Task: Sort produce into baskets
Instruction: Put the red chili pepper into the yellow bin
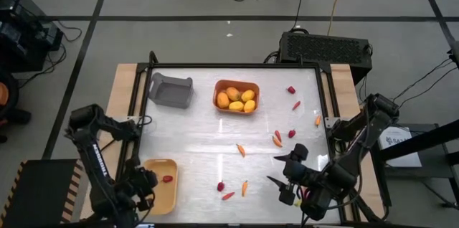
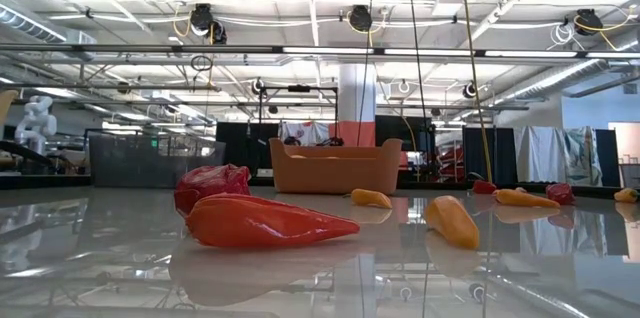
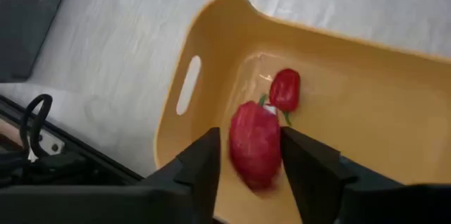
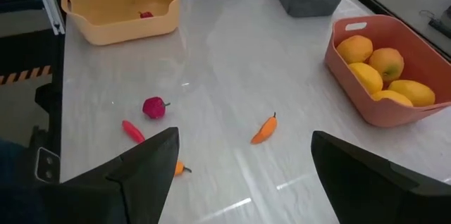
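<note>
My left gripper (image 1: 147,185) hangs over the pale yellow bin (image 1: 161,198) at the near left. A blurred dark red pepper (image 3: 255,143) shows between its fingers, and another pepper (image 3: 285,89) lies on the bin floor. My right gripper (image 1: 282,169) is open and empty above the table at the near right. An orange pepper (image 4: 265,129) lies beyond it. The orange bin (image 1: 237,87) at the far middle holds several yellow-orange fruits (image 1: 237,100). The grey bin (image 1: 171,89) stands to its left. My left gripper points down into the pale yellow bin with the blurred pepper between its fingertips (image 3: 208,160). A thin gap shows on one side of the pepper. I cannot tell whether the fingers touch it.
Loose on the table are red (image 1: 221,186) (image 1: 292,133) (image 1: 291,89) and orange peppers (image 1: 241,150) (image 1: 244,187) (image 1: 228,196) (image 1: 277,138). More peppers (image 1: 296,105) (image 1: 318,120) lie near the right edge. A raised frame runs round the table.
</note>
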